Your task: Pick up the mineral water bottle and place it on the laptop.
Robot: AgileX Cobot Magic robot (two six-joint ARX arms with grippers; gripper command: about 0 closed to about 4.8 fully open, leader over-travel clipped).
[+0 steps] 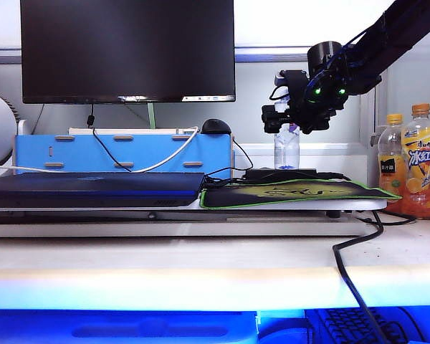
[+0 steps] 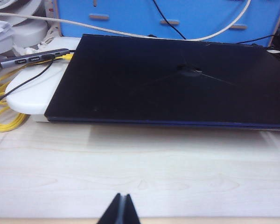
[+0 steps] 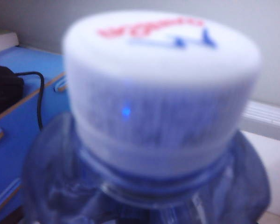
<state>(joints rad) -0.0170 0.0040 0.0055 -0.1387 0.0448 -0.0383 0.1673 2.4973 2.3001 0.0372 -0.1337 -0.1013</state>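
The mineral water bottle (image 1: 287, 147) stands upright at the back right, behind the mouse pad. Its white cap (image 3: 161, 88) and clear shoulders fill the right wrist view. My right gripper (image 1: 287, 118) reaches in level at the bottle's body, open, with a dark finger on either side; I cannot tell if they touch it. No fingers show in the right wrist view. The laptop (image 1: 93, 188) lies shut and flat at the left, its glossy dark lid (image 2: 177, 79) bare. My left gripper (image 2: 122, 207) is shut and empty over the pale desk in front of the laptop.
A black monitor (image 1: 127, 49) and a blue organiser (image 1: 122, 152) stand behind the laptop. A green-edged mouse pad (image 1: 294, 192) lies right of it, with a black adapter (image 1: 281, 174) and a cable (image 1: 351, 272). Two orange-capped juice bottles (image 1: 416, 165) stand at far right. Yellow cable (image 2: 2, 105) lies beside the laptop.
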